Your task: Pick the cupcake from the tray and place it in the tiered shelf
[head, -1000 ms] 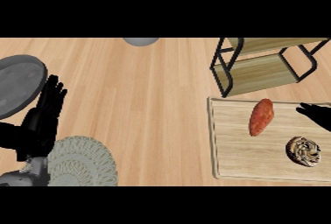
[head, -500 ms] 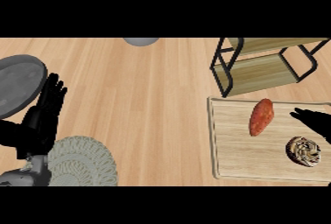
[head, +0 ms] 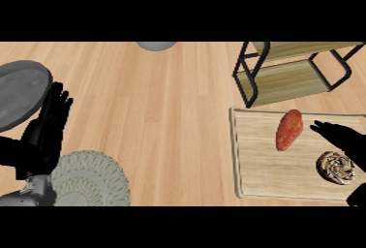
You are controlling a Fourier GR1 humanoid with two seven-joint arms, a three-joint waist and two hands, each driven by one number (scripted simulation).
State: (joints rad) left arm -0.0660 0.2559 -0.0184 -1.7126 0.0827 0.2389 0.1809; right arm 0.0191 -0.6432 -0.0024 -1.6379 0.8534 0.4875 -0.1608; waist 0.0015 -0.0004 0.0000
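pale wood tray [head: 257, 160]; brown-and-cream swirled cupcake [head: 336, 167]; orange-red sweet potato [head: 289, 130]; black-framed tan tiered shelf [head: 286, 82]; plain grey plate [head: 18, 92]; grey-green ribbed plate [head: 93, 179]; black hands

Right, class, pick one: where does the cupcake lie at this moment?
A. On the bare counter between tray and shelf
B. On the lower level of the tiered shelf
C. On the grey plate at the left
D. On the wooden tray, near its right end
D: the cupcake lies on the wooden tray, right of the reddish sweet potato, with the right hand just above it; the tiered shelf holds nothing visible.
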